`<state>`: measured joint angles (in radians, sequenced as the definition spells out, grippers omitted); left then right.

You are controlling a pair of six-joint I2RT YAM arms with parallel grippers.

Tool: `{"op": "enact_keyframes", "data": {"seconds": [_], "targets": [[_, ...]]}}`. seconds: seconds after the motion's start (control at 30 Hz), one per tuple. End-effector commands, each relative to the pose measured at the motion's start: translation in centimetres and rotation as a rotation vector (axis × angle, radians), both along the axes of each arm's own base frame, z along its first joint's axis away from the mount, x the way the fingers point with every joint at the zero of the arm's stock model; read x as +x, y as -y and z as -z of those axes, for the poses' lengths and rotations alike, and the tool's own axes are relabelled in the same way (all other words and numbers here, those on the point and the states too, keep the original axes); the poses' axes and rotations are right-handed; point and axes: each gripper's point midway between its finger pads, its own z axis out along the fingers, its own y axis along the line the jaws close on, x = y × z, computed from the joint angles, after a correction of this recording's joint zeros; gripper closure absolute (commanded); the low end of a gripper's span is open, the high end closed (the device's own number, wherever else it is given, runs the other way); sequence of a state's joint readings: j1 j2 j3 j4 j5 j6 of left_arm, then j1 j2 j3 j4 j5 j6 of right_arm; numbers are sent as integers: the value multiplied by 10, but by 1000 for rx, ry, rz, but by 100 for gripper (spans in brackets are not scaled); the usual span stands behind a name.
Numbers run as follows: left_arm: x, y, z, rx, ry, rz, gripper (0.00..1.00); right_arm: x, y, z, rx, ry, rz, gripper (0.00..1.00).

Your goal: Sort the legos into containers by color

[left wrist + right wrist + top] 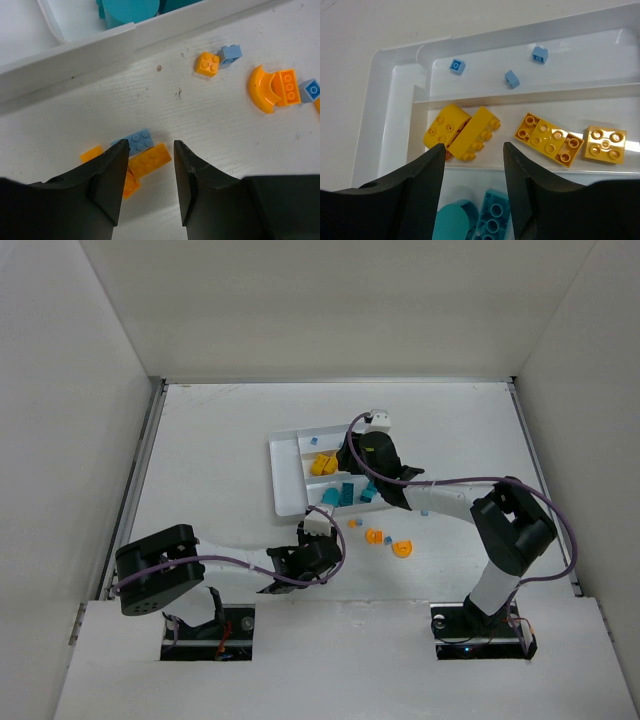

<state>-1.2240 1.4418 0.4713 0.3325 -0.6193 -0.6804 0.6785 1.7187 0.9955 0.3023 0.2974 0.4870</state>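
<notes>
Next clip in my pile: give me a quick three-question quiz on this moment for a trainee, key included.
1. True or false: the right tool is shut on a teal brick.
2. What colour are the three small pieces in the tray compartment at the top of the right wrist view? A orange, B light blue, C teal.
3. Fill in: the light blue brick by the left tool lies on the ___.
Key: 1 false, its jaws stand open and empty. 2 B. 3 table.
</notes>
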Motion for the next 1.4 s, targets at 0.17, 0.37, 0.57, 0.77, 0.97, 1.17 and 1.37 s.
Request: {"op": "enact_keyframes", "data": {"seconds": [0.17, 0.37, 0.57, 0.77, 0.97, 1.17, 1.37], "targets": [[-16, -12, -2, 41, 58, -2, 61, -1, -3, -11, 61, 43, 14, 44], [-29, -10, -9, 11, 49, 22, 61, -3, 0, -6, 61, 30, 17, 44], [-45, 1, -12, -13, 34, 96, 61, -3, 0, -6, 64, 29, 18, 44], [-43, 11, -9, 2, 21, 130, 61, -4, 1, -7, 65, 30, 18, 44], [-29, -9, -14, 10, 33, 48, 72, -8, 2, -7, 68, 27, 15, 44], [-33, -12, -5, 36, -7, 64, 77, -8, 1, -8, 70, 30, 15, 44], [-29, -28, 4, 43, -25, 23, 77, -7, 0, -7, 71, 29, 14, 44]]}}
